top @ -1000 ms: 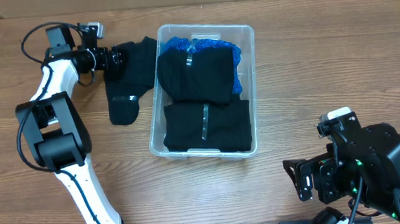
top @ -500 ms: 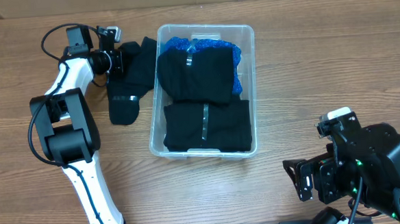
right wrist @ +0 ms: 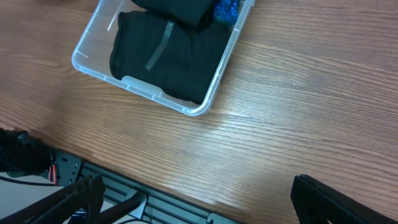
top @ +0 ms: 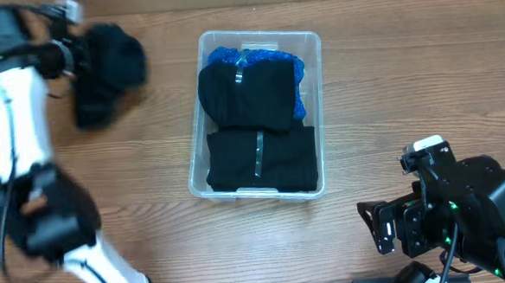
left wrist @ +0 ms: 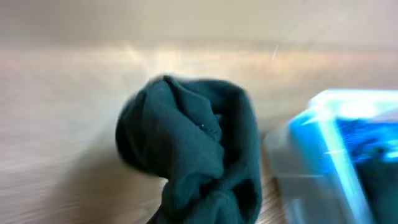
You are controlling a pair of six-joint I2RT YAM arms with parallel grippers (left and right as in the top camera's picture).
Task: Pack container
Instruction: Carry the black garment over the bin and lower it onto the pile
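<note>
Container [top: 260,34], long axis twelve-to-six, lies at three o'clock from our left gripper [top: 76,55], seemingly pinching a black garment [top: 110,67]; our right gripper [right wrist: 196,182] rests spread.

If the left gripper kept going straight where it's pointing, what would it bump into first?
The dark cloth sits right before the left gripper; blur hides whether they touch. The container lies farther on, rightward.
</note>
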